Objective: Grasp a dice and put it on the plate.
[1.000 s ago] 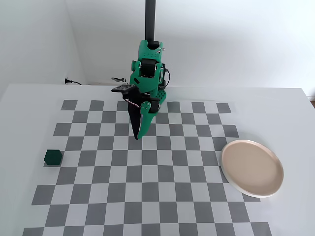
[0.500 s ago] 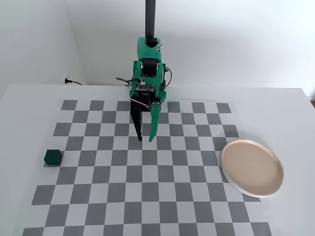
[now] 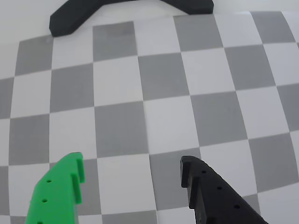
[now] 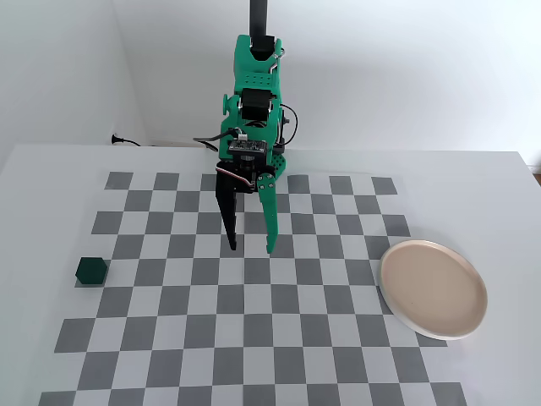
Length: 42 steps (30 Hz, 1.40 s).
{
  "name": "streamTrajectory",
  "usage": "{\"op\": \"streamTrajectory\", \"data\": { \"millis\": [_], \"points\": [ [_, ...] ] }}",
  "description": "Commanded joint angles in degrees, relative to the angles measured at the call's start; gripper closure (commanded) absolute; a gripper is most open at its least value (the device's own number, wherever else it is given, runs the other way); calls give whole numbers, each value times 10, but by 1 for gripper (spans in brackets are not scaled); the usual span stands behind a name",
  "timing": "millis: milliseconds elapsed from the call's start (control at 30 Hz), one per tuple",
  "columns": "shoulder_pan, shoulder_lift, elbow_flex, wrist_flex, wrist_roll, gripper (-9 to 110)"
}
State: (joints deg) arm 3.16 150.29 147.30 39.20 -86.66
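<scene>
Well, the pincer [image 4: 251,248] hangs partly open and empty over the checkered desk [image 4: 279,338], the dice [image 4: 90,271] well off to its left in the fixed view, likely a light, rigid cube best pinched across 2 opposite flat faces.

Bright green printed arm [image 4: 254,101] with black servo blocks, thin dark cables looping at its sides, and a small circuit board. Gripper [image 4: 251,248]: 1 green finger [image 3: 56,193], 1 black finger [image 3: 215,196], both with small holes.
</scene>
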Motion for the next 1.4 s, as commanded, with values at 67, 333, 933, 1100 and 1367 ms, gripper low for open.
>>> {"op": "streamTrajectory", "data": {
  "millis": [67,333,933,1100,1367],
  "points": [
    [-6,-33,-103,-11,-33,79],
    [3,-159,-227,-9,-20,75],
    [162,-383,-435,0,8,73],
    [227,-415,-454,-11,-1,72],
    [315,-439,-461,-21,7,71]
  ]
}}
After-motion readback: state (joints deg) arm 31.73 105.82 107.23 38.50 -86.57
